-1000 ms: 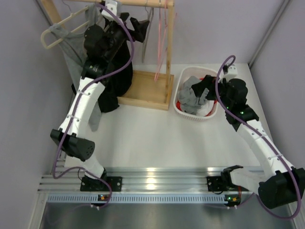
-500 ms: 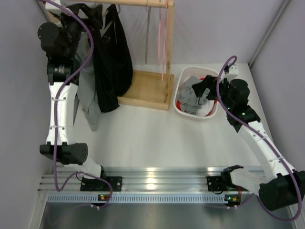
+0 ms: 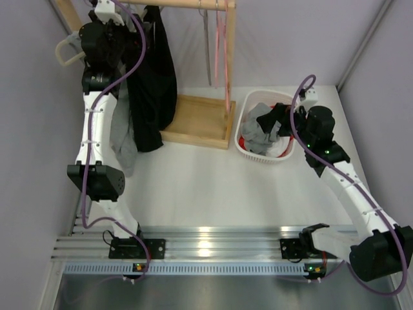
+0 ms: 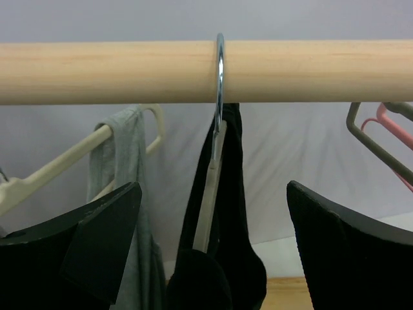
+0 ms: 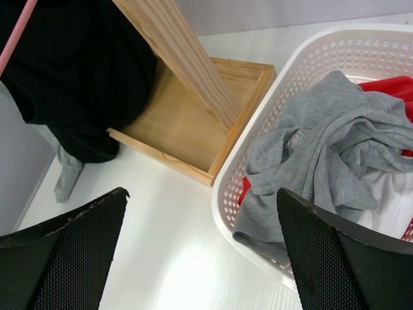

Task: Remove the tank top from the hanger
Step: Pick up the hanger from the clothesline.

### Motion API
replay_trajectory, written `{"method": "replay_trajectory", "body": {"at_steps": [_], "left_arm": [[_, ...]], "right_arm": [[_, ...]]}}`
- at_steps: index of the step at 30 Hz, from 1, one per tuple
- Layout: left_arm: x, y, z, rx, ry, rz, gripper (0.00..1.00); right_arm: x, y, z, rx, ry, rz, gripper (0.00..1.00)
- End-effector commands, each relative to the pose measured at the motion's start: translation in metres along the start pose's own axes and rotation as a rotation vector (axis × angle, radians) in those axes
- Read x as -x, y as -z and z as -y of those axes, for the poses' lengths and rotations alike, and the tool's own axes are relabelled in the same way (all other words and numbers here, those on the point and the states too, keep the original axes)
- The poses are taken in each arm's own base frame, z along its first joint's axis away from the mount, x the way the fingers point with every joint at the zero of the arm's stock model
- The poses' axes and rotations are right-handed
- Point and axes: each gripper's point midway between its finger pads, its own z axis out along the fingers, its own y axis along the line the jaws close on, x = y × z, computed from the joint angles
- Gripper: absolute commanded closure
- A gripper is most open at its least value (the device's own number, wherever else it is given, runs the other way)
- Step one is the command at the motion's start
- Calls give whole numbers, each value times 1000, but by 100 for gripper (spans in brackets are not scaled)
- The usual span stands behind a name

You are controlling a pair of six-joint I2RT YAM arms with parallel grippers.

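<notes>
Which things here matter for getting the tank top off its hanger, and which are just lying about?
Job: grey tank top; cream plastic hanger carrying it; wooden rail; open left gripper.
Lying about: black garment on metal-hooked hanger; pink hanger; white perforated basket of clothes; open right gripper.

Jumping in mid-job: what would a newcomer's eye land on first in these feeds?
The left claw, open, is up at the wooden rail, facing a black garment; the grey tank top hangs on a cream hanger just left of it. The open right claw hovers by a white basket of clothes.
</notes>
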Motion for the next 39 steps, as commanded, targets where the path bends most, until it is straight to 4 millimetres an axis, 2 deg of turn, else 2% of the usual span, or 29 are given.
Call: {"method": "replay_trajectory", "body": {"at_steps": [1,7,14,23,27,28,32,39], "left_arm": [[50,10,-12,61,-127,114,2],[55,15,-12,73,-127,120,3],[81,31,-6,67,-130,164,2],[120,54,16,-4,-114,240,2],[115,44,16,-25,-172,238,2],[104,38,1,-7,-176,217,2],[81,21,-5,-15,-177,179,2],[57,-3,-7,-45,-183,158,2]], "right_arm": [[21,-2,-12,52,0,41,4],[14,-10,-9,51,-10,15,4],[13,-15,-10,61,-16,4,4],[12,-18,-10,63,-16,-3,4],[15,-19,-15,82,-23,-6,4],[17,-18,-16,89,-23,-2,4],[24,-16,-23,107,-30,9,4],[28,-12,-23,105,-25,21,4]]}}
